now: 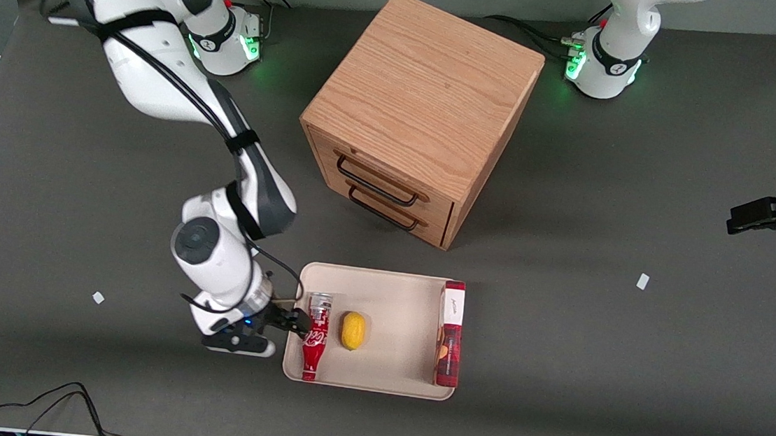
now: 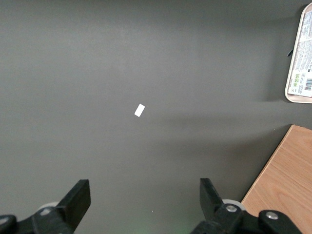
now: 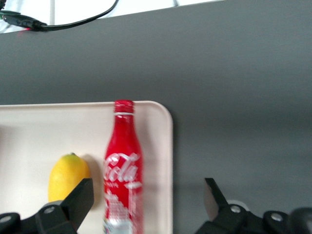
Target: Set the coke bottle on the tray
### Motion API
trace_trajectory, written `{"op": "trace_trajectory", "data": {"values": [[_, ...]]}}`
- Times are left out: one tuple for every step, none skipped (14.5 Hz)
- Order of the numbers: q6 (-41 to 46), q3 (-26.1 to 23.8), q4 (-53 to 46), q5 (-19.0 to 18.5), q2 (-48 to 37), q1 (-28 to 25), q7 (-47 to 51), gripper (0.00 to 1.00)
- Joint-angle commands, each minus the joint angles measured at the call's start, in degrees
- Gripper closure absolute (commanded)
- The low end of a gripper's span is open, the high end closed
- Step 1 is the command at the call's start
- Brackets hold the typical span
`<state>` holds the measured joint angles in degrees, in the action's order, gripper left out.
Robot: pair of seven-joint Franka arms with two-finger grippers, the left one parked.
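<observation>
The coke bottle [image 1: 315, 337] lies flat on the tray [image 1: 403, 297], cap toward the front camera, at nine o'clock from the lemon [image 1: 353, 331]. The gripper [image 1: 285, 321] hovers beside it at the tray's working-arm end, fingers apart, holding nothing. A red snack box [image 1: 449, 334] lies at the lemon's three o'clock.

The right arm reaches low, its gripper [image 1: 294, 322] pointing down, jaws spread wide.

Red coke bottle [image 1: 314, 338] lies flat inside the cream tray [image 1: 402, 296], along its edge just beside the open gripper [image 1: 291, 322], cap toward the camera
</observation>
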<state>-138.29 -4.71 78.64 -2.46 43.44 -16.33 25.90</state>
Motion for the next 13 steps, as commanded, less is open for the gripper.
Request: {"op": "trace_trajectory", "data": {"values": [[0.2,1.63,18.8,-0.44,-16.33,0.95,-1.02,0.0],[1.69,2.33,21.97,-0.35,-20.02,0.95,-1.2,0.0],[3.7,2.86,24.35,-0.35,-23.36,0.95,-1.29,0.0],[6.94,3.73,26.2,-0.35,-26.7,0.95,-1.37,0.0],[10.89,4.53,27.7,-0.35,-30.22,0.86,-3.03,0.0],[13.98,5.32,29.19,-0.35,-33.99,0.86,-6.18,0.0],[16.36,6.72,30.68,-0.27,-37.6,0.77,-8.56,0.0],[18.38,7.6,32.53,0.26,-40.94,0.77,-9.02,0.0],[20.32,7.87,34.46,1.22,-44.19,0.77,-9.02,0.0],[21.99,8.05,36.22,1.4,-47.36,0.77,-9.11,0.0],[23.14,8.22,38.15,1.41,-50.44,0.77,-9.28,0.0],[24.63,8.83,39.65,1.41,-53.25,0.77,-10.07,0.0],[27.51,9.97,39.75,1.41,-55.28,0.6,-10.77,0.0]]}}
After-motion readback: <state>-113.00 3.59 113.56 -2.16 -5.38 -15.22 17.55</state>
